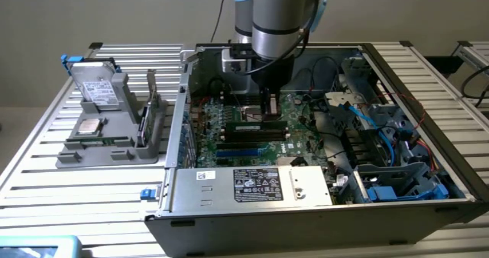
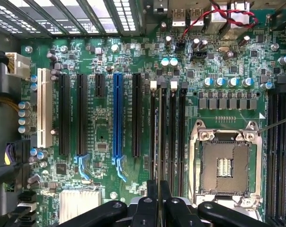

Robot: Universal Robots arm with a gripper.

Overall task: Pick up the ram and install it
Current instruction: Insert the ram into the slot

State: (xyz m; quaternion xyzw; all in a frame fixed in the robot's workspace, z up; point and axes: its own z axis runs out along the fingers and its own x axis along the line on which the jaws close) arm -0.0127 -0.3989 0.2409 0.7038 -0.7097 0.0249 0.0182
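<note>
My gripper reaches straight down into the open computer case, over the memory slots of the green motherboard. In the wrist view its two dark fingers are shut on the ram, seen edge-on as a thin strip. The ram runs along one of the black memory slots beside the CPU socket. From the exterior view the ram lies level at the slots, right under the gripper. I cannot tell whether it is seated in the slot.
A grey holder on the exterior view's left carries a silver hard drive, a CPU chip and an upright card. The power supply fills the case front. Cables and a drive cage crowd the exterior view's right.
</note>
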